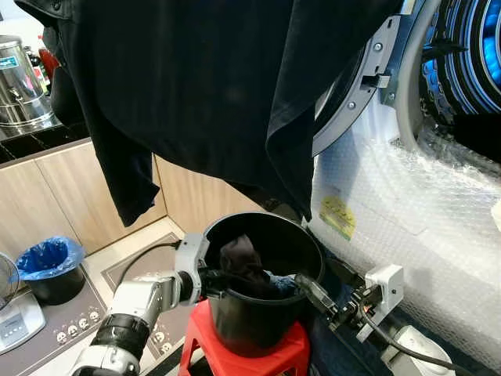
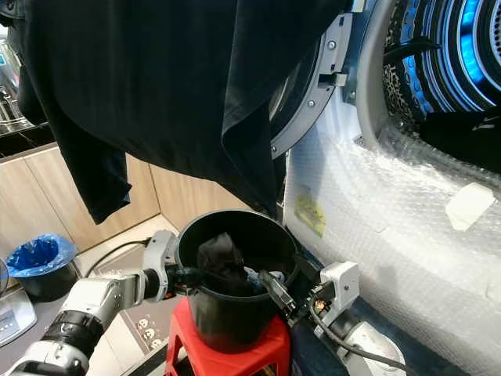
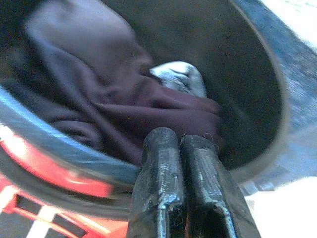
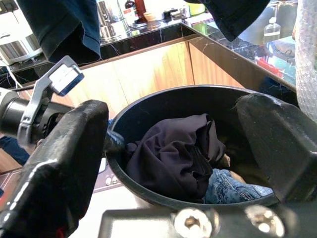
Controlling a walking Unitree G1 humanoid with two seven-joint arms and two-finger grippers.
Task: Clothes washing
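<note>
both grippers sit at the black bucket (image 1: 262, 313); the left gripper (image 1: 213, 280), fingers pressed together, touches the dark garment (image 4: 173, 153); the right gripper (image 1: 307, 288) gapes empty opposite.

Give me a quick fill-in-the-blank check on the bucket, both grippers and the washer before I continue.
1. The black bucket stands on a ____ stool.
2. The left gripper reaches over the bucket rim toward the dark garment with its fingers ____.
3. The right gripper, at the opposite rim, has its fingers ____.
4. Under the dark garment lies a piece of blue ____.

Missing words: red; shut; open; denim
</note>
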